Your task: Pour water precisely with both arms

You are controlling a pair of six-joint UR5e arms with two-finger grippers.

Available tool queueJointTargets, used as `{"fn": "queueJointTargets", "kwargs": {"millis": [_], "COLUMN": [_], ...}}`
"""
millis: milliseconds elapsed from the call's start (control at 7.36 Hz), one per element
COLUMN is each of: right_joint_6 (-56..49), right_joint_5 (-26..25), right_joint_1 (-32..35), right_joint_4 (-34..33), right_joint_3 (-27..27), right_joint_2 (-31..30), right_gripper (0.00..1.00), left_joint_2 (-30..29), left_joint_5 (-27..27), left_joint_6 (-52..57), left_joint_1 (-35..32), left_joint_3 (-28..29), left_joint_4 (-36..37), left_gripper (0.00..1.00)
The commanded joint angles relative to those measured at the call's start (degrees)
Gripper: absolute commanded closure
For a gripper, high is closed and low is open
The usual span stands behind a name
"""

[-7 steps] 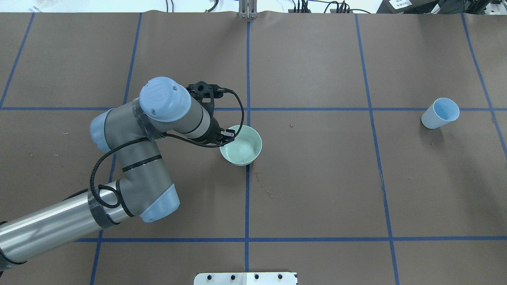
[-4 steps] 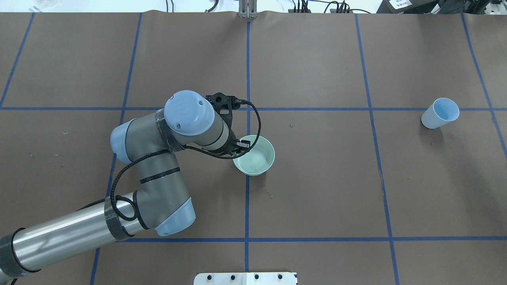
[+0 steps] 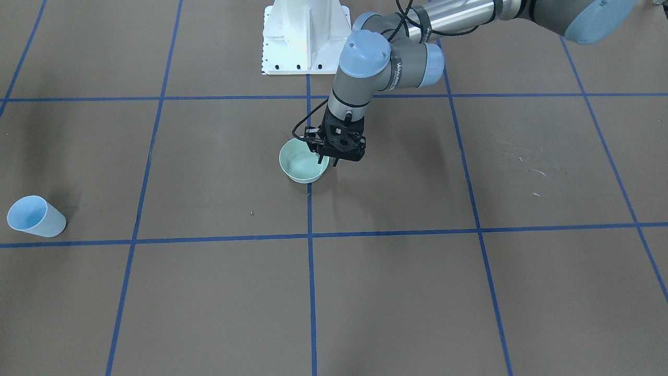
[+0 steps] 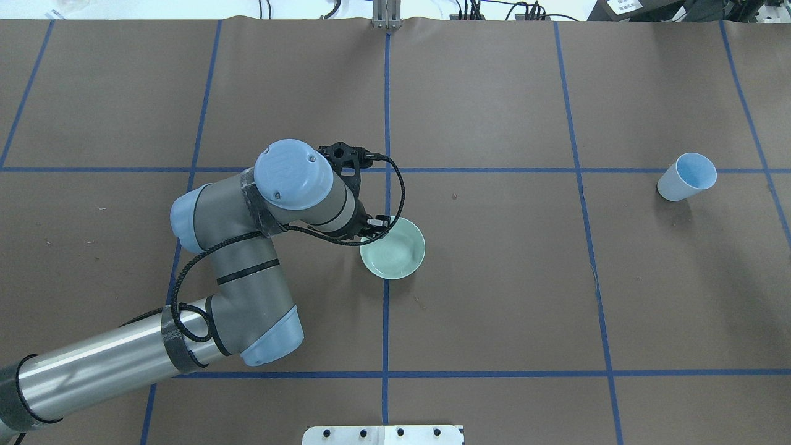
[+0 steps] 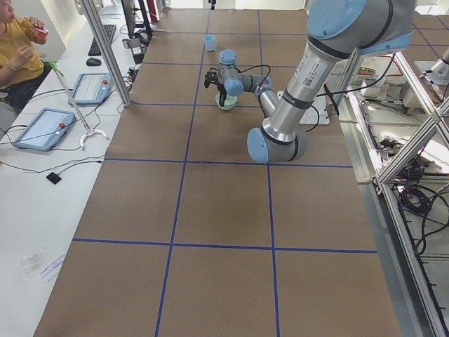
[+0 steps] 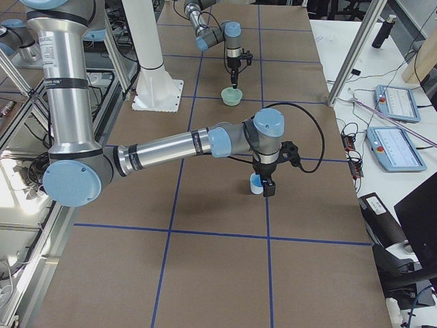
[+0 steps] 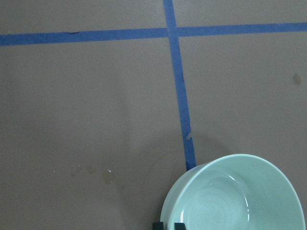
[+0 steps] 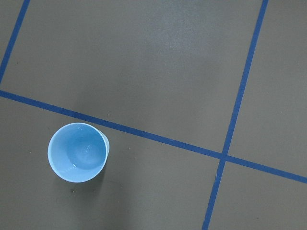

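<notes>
Jaws of the left arm (image 4: 290, 198) are letting go of the bowl (image 4: 395, 252) rim; right arm's (image 6: 171, 146) jaws cannot be judged.

- Table (image 4: 494, 93): brown paper cover, blue tape (image 4: 386, 321) laid in a grid.
- Overhead view, 12 o'clock: black cables (image 4: 488, 9) beyond the far edge.
- Left-end view, 9 to 11 o'clock: white bench (image 5: 28, 210) with tablets (image 5: 42, 128), keyboard (image 5: 99, 38), mouse (image 5: 93, 62); person (image 5: 17, 49) seated at 10; aluminium post (image 5: 105, 53) at 11.
- Right-end view, 1 to 3 o'clock: white desk (image 6: 403, 68), more tablets.
- Light: even, shadows soft.
</notes>
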Motion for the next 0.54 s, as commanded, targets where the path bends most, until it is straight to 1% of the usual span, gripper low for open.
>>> {"fn": "queueJointTargets", "kwargs": {"millis": [0, 136, 272, 408], "right_joint_6": [-0.1, 0.0, 0.0, 1.1], "right_joint_5": [-0.1, -0.1, 0.4, 2.1], "right_joint_1": [0.0, 0.0, 0.0, 0.0], "right_joint_4": [0.1, 0.1, 0.1, 0.1], "right_joint_3": [0.8, 0.9, 1.4, 2.0], "right_joint_2": [0.1, 0.1, 0.1, -0.2], "right_gripper": [0.00, 0.00, 0.00, 0.00], "left_joint_2": [0.1, 1.6, 6.2, 11.7], "left_joint_5": [-1.0, -2.2, -2.3, -4.0], "left_joint_6": [3.1, 9.2, 14.5, 19.2], "left_joint_1": [-3.8, -6.0, -7.4, -10.2], "left_joint_3": [-3.7, -9.8, -18.6, -25.4], "left_joint_4": [4.8, 13.6, 20.4, 23.4], "left_gripper": [0.00, 0.00, 0.00, 0.00]}}
